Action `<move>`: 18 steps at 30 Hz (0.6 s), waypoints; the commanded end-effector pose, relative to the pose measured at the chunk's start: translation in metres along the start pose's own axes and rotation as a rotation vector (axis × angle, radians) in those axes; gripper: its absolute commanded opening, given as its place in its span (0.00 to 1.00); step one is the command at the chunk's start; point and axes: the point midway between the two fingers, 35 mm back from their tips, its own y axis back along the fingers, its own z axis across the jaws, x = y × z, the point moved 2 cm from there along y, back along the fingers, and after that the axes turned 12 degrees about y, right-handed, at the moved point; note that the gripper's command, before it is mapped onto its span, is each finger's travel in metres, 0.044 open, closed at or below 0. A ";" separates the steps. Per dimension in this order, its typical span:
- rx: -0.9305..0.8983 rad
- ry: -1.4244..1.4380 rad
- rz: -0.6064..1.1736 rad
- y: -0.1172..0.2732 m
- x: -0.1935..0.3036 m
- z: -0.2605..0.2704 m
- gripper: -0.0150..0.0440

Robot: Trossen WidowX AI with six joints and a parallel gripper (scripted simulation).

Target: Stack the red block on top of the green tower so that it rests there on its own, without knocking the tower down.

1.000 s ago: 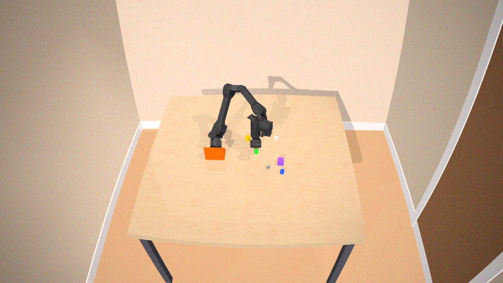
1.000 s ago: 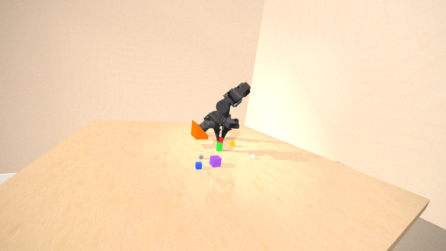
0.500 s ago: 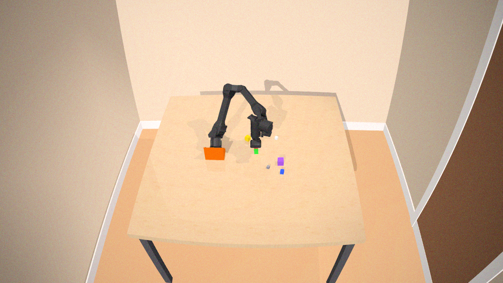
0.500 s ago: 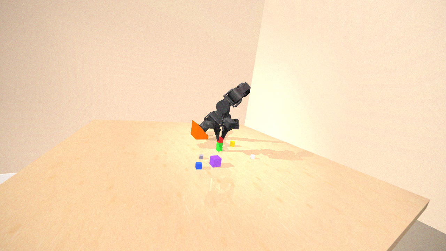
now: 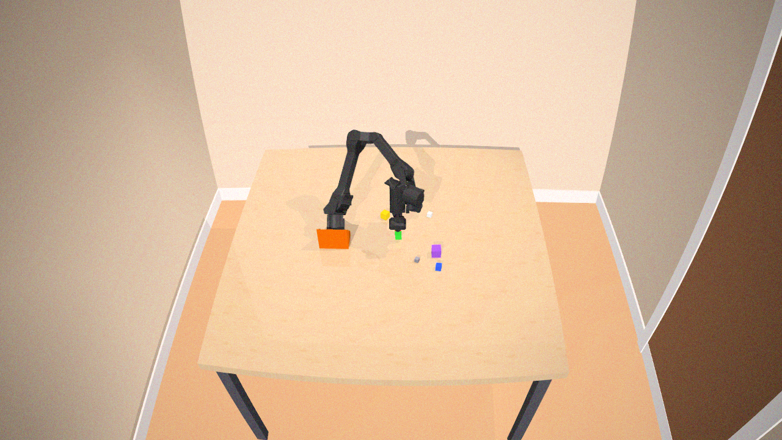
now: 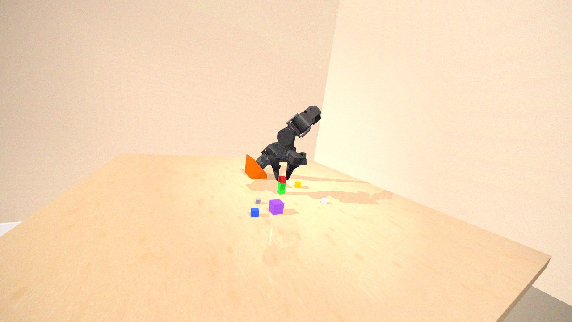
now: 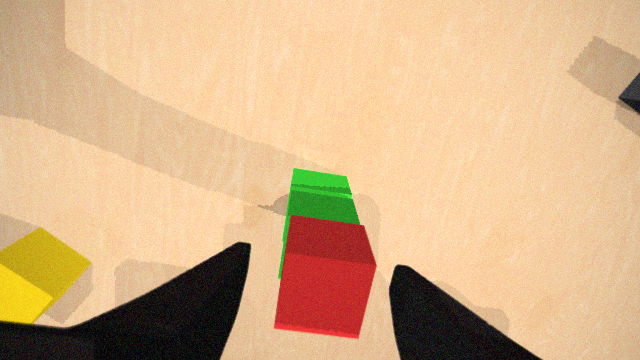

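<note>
Two things show from the top: the green tower [image 5: 398,235] and the gripper [image 5: 397,223] directly over it. From outside, the red block [image 6: 282,179] sits on the tower, fingers spread clear beside it, holding nothing. At the wrist, gaps flank the block; I'd lift straight up, never sideways, off the counter [image 7: 450,125].

from the top view the gripper [image 5: 397,223] hides the red block; the yellow block [image 7: 30,282] shows whole beside the green tower [image 7: 320,197].
</note>
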 end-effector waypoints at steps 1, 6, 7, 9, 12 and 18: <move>0.001 0.001 0.000 0.000 0.000 0.000 0.83; 0.001 0.001 0.000 0.000 0.000 0.000 1.00; 0.001 0.001 0.000 0.000 0.000 0.000 1.00; 0.001 0.001 0.000 0.000 0.000 0.000 1.00; 0.001 0.001 0.000 0.000 0.000 0.000 1.00; 0.001 0.001 0.000 0.000 0.000 0.000 1.00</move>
